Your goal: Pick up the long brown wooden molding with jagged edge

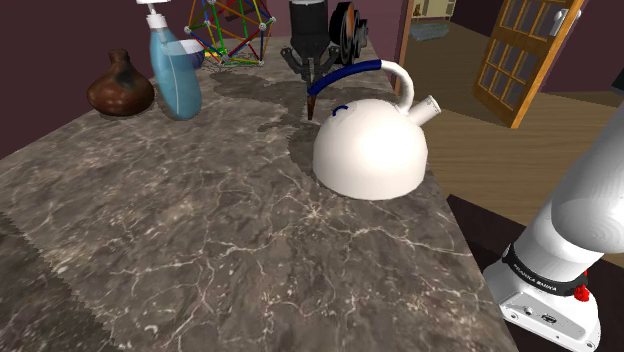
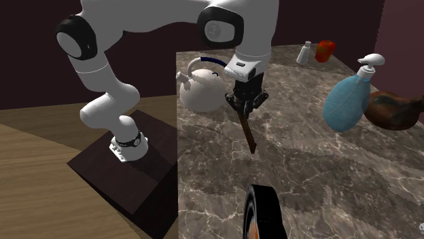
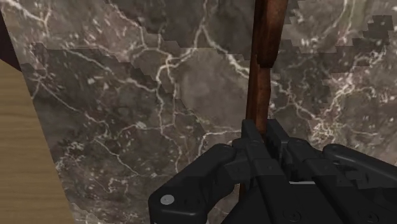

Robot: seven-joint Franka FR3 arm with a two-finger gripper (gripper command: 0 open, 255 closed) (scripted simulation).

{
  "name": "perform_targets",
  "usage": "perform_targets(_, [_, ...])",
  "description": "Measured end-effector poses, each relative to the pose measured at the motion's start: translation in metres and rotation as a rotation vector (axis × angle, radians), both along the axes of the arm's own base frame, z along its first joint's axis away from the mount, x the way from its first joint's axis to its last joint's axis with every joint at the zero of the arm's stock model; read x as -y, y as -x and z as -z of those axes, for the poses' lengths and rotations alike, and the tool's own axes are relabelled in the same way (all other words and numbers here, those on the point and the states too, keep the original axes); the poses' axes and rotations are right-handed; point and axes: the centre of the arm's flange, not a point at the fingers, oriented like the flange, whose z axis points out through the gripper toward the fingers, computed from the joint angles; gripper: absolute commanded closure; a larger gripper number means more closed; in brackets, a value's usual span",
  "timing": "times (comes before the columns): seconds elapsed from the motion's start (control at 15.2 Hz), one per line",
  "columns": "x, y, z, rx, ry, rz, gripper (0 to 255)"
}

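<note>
We see the hand (image 2: 242,108) clamped on the top end of the brown wooden molding (image 2: 248,134), which hangs slanting over the marble counter (image 2: 326,183) beside the white kettle (image 2: 202,92); grasp made, we judge, and next comes a straight lift.

Hand (image 2: 243,107) just beside white kettle (image 2: 200,92), on the kettle's side toward the blue bottle (image 2: 346,102). Hand clamped on upper end of brown molding (image 2: 249,134). Molding hangs steeply tilted over the marble desk (image 2: 326,183), in front of kettle.
</note>
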Motion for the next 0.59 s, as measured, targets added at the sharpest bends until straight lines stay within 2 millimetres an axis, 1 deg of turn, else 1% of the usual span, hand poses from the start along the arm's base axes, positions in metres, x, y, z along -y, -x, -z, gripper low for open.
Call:
perform_targets(0.53, [0.001, -0.001, -0.043, 0.000, 0.000, 0.000, 255])
perform_targets(0.59, [0.001, -0.001, -0.045, 0.000, 0.000, 0.000, 255])
